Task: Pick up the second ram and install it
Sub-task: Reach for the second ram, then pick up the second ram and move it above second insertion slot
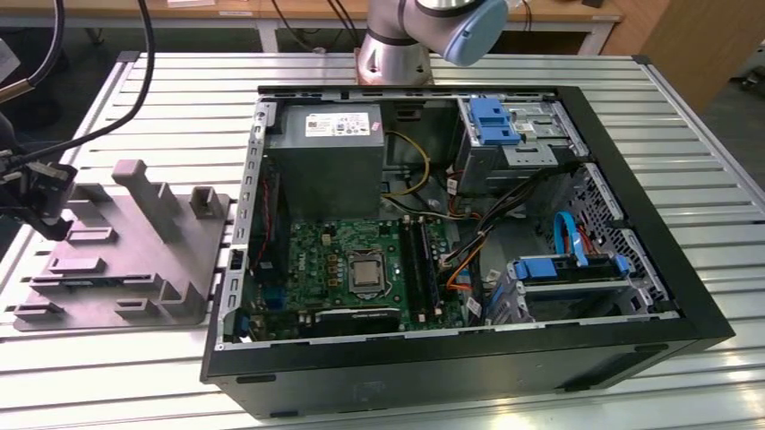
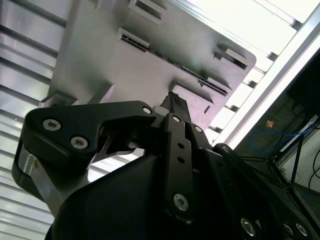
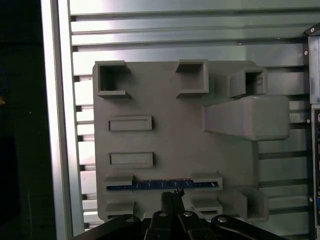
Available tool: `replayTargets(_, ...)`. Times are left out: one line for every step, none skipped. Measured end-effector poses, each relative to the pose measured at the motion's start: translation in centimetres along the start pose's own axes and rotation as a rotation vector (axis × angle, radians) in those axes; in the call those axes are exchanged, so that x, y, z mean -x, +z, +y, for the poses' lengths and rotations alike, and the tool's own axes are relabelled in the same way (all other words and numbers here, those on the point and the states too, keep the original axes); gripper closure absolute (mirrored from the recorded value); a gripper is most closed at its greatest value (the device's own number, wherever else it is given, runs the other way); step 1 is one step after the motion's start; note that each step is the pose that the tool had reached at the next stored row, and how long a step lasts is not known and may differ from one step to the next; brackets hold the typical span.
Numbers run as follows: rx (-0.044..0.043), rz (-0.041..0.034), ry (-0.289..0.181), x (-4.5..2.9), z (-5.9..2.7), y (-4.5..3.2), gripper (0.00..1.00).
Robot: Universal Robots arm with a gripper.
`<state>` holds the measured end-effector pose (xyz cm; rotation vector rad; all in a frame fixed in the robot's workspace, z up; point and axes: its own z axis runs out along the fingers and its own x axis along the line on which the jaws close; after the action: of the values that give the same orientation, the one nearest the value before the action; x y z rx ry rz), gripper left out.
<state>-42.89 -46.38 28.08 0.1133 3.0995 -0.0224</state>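
Blue-green ram [image 3: 162, 185], judged light, stiff and fragile, is best pinched mid-length; gripper [image 3: 172, 195] is seen closed, empty.

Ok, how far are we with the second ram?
Done: the gripper is lined up close over the second ram. In hand: nothing lifted yet; the strip sits edge-up in the grey fixture. Left: the pick, and seating it in the motherboard slots.
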Motion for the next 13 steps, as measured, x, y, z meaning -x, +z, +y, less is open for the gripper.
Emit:
replayTargets(0.0000, 0.0000, 0.000, -0.03, -0.04, 0.08, 0.90)
replayTargets(0.0001, -0.0001, 0.000, -0.05, -0.09, 0.18, 0.90)
replayTargets(0.0001, -0.0001, 0.000, -0.06, -0.12, 0.27, 0.90)
replayTargets(0.0001, -0.0001, 0.000, -0.07, -0.14, 0.34, 0.90)
replayTargets(0.0001, -0.0001, 0.000, -0.08, -0.15, 0.41, 0.90)
replayTargets(0.0000, 0.0000, 0.000, -0.08, -0.15, 0.45, 0.90)
replayTargets(-0.0001, 0.0001, 0.000, -0.08, -0.16, 0.44, 0.90)
replayTargets(-0.0001, 0.0001, 0.000, -0.08, -0.16, 0.44, 0.90)
replayTargets(0.0000, 0.0000, 0.000, -0.08, -0.15, 0.47, 0.90)
replayTargets(0.0000, 0.0000, 0.000, -0.08, -0.15, 0.49, 0.90)
replayTargets(0.0000, 0.0000, 0.000, -0.08, -0.15, 0.49, 0.90)
replayTargets(0.0001, 0.0000, 0.000, -0.08, -0.15, 0.49, 0.90)
replayTargets(0.0000, 0.0000, 0.000, -0.08, -0.15, 0.50, 0.90)
